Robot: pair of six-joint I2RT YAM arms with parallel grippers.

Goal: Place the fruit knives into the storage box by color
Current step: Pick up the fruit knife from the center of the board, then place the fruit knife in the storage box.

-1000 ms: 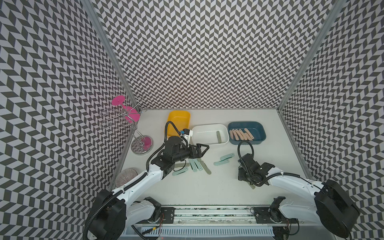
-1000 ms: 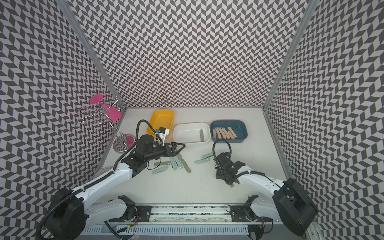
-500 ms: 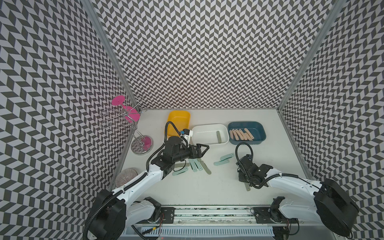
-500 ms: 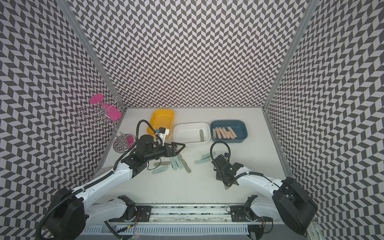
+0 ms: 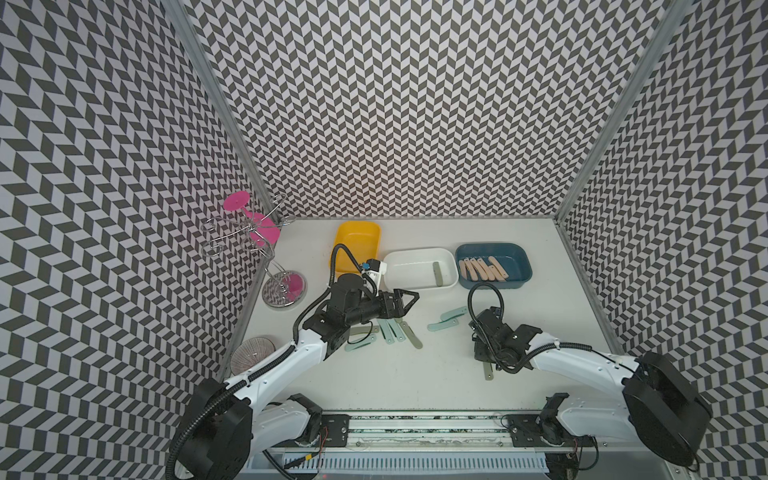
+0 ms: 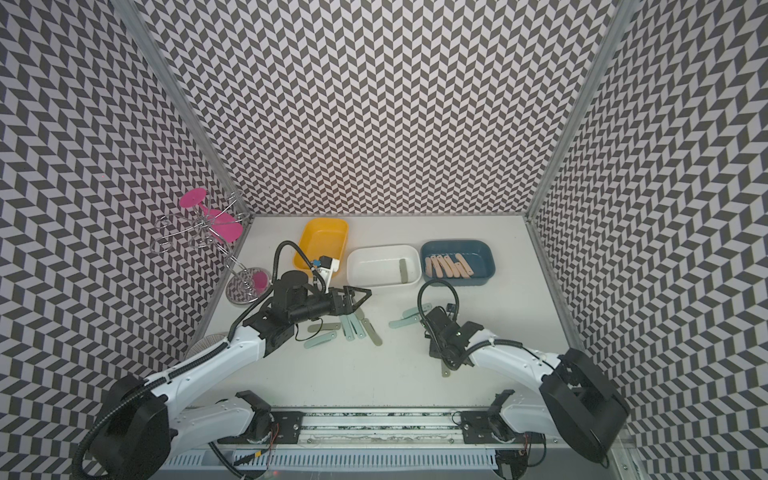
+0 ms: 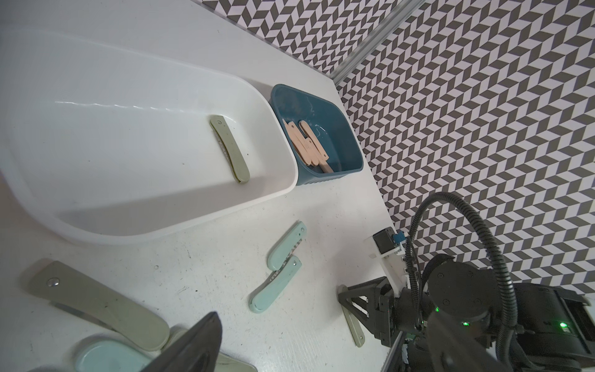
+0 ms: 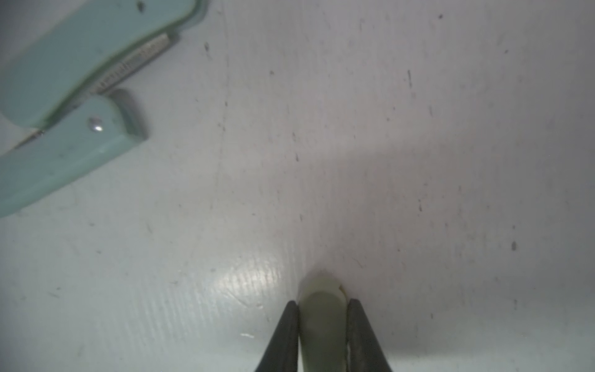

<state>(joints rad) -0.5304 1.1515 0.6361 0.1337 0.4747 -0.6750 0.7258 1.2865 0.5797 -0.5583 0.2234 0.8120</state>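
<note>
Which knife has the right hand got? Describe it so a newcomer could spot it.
From the blue box at the back, come toward the robot past two mint knives. The right hand is shut on a knife there. It is sage green and alone; the other loose sage ones sit in the pile by the left hand.
</note>
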